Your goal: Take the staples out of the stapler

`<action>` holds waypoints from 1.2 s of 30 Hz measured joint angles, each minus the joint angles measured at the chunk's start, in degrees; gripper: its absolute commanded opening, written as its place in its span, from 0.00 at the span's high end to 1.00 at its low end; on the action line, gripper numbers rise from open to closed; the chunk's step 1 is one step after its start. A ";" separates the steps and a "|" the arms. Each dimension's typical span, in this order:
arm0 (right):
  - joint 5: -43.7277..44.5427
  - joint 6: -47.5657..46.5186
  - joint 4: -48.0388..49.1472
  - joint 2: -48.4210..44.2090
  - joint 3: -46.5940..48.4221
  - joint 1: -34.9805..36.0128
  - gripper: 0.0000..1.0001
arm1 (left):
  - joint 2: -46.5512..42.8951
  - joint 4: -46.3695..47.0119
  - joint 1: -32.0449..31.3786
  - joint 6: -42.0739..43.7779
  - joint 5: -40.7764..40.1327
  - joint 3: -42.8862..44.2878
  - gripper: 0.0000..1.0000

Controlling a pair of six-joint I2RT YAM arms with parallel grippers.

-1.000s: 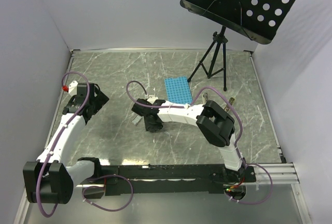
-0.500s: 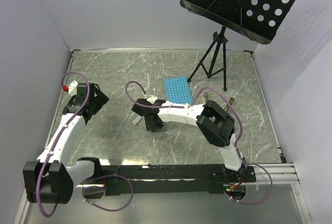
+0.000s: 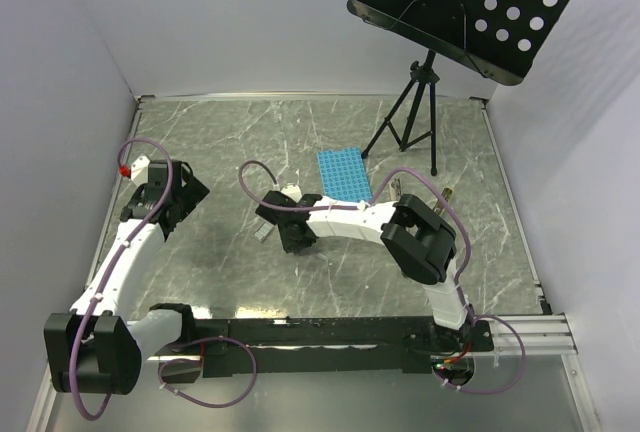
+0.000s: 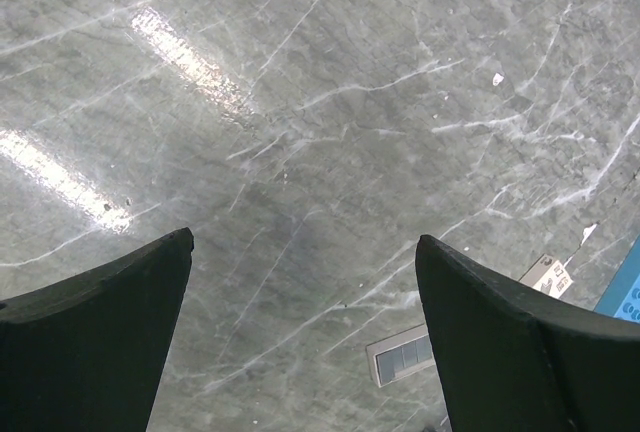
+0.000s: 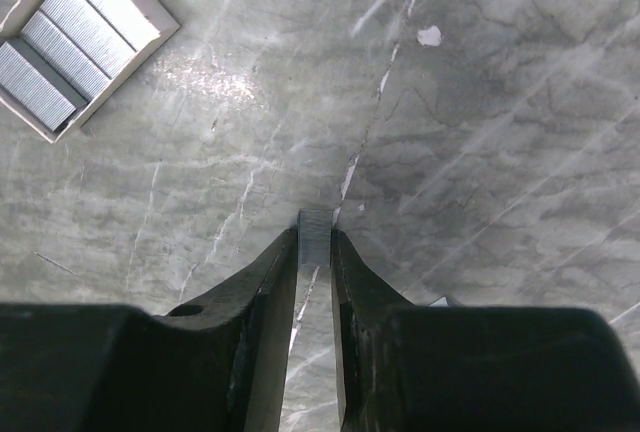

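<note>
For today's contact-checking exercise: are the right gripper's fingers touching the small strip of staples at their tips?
Touching. The right wrist view shows the staples pinched between both fingers of the right gripper, no gap either side.

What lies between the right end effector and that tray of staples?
Only bare marble tabletop, seen in the right wrist view; the right end effector pinches a staple strip, apart from the tray.

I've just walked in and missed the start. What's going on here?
The right gripper has its jaws pinched on a short strip of staples, low over the table. It is near a small tray that holds more strips. The left gripper hovers open off to the side, holding nothing. The stapler can't be made out in these views.
</note>
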 measured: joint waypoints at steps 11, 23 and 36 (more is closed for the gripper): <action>-1.05 -6.99 2.29 -0.26 -0.50 -0.02 0.76 | -1.01 -1.11 0.00 0.04 -0.90 -0.02 0.03; -5.55 -18.08 8.48 -0.26 0.02 -2.40 0.76 | -13.92 -1.07 -0.02 2.45 -2.01 -1.84 0.02; -12.59 -28.37 11.45 0.00 8.57 -3.04 0.76 | -27.32 1.53 -0.04 6.73 -2.93 -3.78 0.01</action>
